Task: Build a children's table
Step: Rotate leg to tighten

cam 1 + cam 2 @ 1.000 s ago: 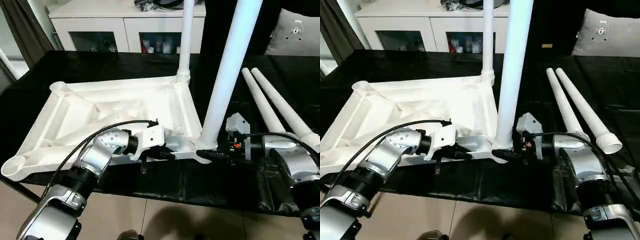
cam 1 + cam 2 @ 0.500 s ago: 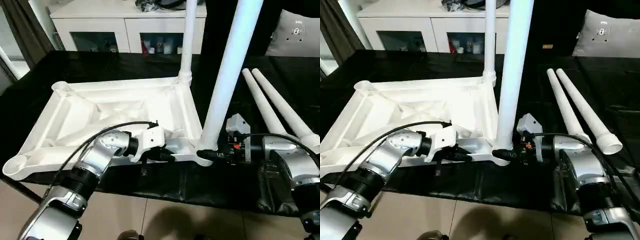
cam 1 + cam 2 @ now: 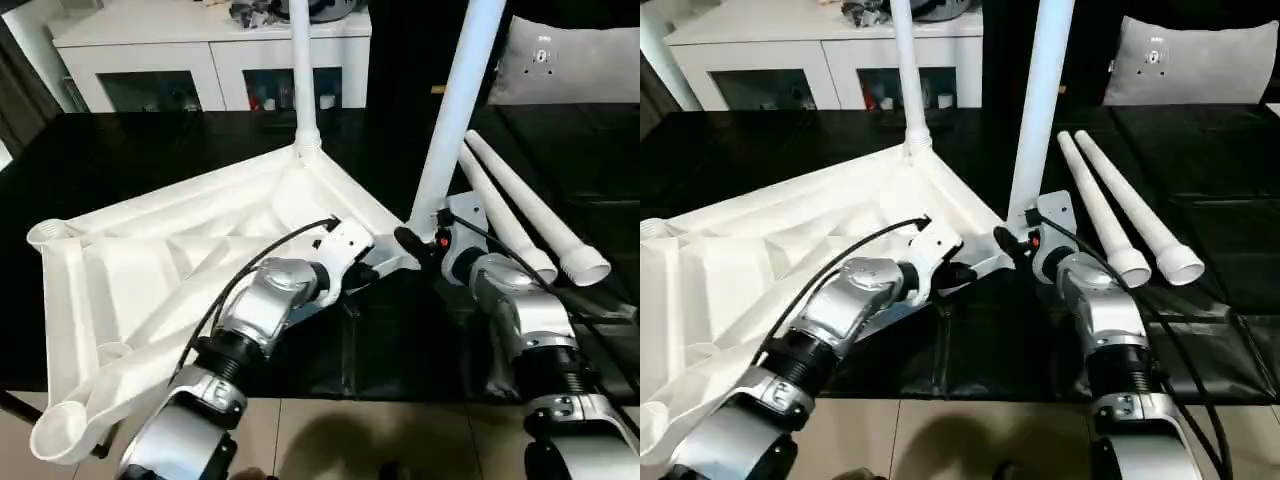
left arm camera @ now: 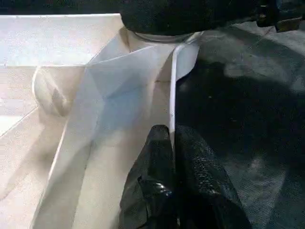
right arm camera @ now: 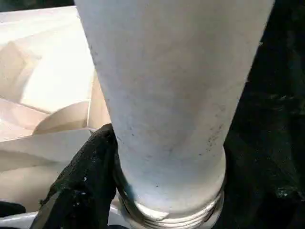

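Left fingers (image 4: 164, 176) pinched on tabletop rim (image 4: 172, 95); right fingers (image 5: 81, 186) clasping upright leg (image 5: 171, 95).

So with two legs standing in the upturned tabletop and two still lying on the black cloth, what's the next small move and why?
Probably let the right gripper release the near upright leg, which looks seated in its corner socket, and swing back to grip it again and keep turning it in. The left gripper pinches the tabletop rim, steadying it.
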`<state>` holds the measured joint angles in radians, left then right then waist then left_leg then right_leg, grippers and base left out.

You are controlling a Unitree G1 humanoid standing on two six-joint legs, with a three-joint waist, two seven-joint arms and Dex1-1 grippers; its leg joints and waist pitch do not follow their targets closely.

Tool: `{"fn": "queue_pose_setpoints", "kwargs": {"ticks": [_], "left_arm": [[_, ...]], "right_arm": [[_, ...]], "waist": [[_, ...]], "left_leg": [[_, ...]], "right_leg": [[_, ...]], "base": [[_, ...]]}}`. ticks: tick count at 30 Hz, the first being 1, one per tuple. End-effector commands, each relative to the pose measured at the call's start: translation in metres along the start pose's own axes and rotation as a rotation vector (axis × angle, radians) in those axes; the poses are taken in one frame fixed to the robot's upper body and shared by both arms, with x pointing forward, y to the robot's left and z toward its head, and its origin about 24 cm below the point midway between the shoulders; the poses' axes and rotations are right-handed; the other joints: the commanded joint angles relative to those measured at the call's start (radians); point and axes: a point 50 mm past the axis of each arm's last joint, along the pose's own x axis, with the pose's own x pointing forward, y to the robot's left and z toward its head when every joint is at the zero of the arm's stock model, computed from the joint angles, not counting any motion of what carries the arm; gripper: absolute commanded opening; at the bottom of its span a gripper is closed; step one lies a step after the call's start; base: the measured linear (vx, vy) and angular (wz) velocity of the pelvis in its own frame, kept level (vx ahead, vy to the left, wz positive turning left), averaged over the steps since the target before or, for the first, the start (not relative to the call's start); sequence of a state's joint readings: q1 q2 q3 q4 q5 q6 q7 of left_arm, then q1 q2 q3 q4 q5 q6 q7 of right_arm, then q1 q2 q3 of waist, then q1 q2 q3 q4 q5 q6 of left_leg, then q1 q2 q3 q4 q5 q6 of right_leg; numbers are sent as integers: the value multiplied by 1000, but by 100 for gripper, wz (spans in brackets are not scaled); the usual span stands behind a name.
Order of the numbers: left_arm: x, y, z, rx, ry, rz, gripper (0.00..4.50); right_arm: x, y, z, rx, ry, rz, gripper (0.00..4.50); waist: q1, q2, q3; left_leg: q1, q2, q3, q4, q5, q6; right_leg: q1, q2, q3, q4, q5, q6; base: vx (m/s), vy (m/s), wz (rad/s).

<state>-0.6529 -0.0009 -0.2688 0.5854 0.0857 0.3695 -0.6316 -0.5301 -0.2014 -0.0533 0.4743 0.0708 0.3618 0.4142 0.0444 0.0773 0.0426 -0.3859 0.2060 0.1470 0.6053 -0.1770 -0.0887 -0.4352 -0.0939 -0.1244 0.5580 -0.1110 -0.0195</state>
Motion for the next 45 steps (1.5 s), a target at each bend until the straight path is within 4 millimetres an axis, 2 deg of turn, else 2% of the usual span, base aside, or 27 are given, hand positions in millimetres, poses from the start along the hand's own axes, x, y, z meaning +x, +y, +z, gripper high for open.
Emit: {"fn": "queue_pose_setpoints", "kwargs": {"ticks": [1,4,8,9,10,13,15,19,24,26,28,36,40,43,45], "left_arm": [[-6,10,42,70,-164,115,0],[-10,15,38,77,-146,138,0],[-15,23,32,101,-131,157,0],[-16,24,31,110,-130,154,0],[-17,25,30,118,-128,151,0],[-23,30,24,139,-112,132,0],[-25,32,21,144,-102,131,0],[-31,34,12,178,-88,49,0],[-36,30,7,233,-80,-58,0],[-39,30,3,259,-67,-114,0],[-43,30,1,289,-59,-167,0],[-58,29,-9,403,-5,-343,0],[-61,27,-12,422,5,-396,0],[-63,23,-16,432,20,-448,0],[-64,23,-17,436,25,-459,0]], "right_arm": [[9,36,-4,54,-4,152,307],[8,33,-3,81,-15,152,351],[4,30,0,32,-49,189,388],[3,27,1,23,-52,190,388],[1,25,1,18,-53,190,406],[-7,12,1,-16,-56,216,433],[-11,8,1,-32,-61,236,447],[-31,-16,4,-95,-70,328,447],[-43,-29,5,-155,-42,383,447],[-49,-33,5,-188,-25,427,447],[-53,-36,6,-211,-11,468,447],[-64,-34,5,-330,47,647,447],[-67,-32,4,-350,68,713,447],[-67,-30,1,-377,89,757,447],[-68,-29,0,-377,95,771,447]], "waist": [[5,-30,-72],[9,-27,-72],[6,-23,-72],[3,-24,-72],[1,-24,-73],[-2,-23,-72],[2,-23,-71],[9,-25,-70],[13,-26,-66],[18,-30,-66],[27,-28,-68],[50,-22,-69],[54,-24,-68],[55,-32,-65],[55,-30,-64]], "left_leg": [[-2,-12,16,-59,-176,132],[-4,-10,15,-61,-158,141],[-5,-8,14,-63,-156,143],[-5,-7,15,-62,-155,146],[-8,-7,13,-63,-148,149],[-3,-5,15,-62,-148,155],[-2,-4,15,-62,-156,159],[-1,-2,15,-62,-171,166],[1,-3,16,-62,-189,154],[2,-1,17,-63,-189,154],[5,3,16,-63,-185,155],[8,11,15,-66,-206,138],[5,11,16,-66,-206,140],[5,11,17,-68,-213,133],[7,11,17,-68,-214,132]], "right_leg": [[78,-31,17,-85,-448,-70],[82,-32,19,-78,-416,-85],[83,-33,21,-75,-388,-95],[84,-32,21,-74,-374,-100],[87,-32,22,-69,-357,-107],[84,-32,25,-69,-346,-122],[84,-34,25,-69,-349,-127],[85,-34,26,-68,-347,-133],[82,-34,24,-74,-406,-121],[81,-35,25,-74,-406,-121],[79,-35,29,-69,-384,-132],[77,-38,32,-60,-362,-151],[79,-39,34,-56,-348,-160],[79,-42,34,-60,-395,-147],[77,-40,34,-62,-406,-143]], "base": [[0,0,0],[0,0,0],[0,0,0],[0,0,0],[0,0,0],[0,0,0],[0,0,0],[0,0,0],[0,0,0],[0,0,0],[0,0,0],[0,0,0],[0,0,0],[0,0,0],[0,0,0]]}}
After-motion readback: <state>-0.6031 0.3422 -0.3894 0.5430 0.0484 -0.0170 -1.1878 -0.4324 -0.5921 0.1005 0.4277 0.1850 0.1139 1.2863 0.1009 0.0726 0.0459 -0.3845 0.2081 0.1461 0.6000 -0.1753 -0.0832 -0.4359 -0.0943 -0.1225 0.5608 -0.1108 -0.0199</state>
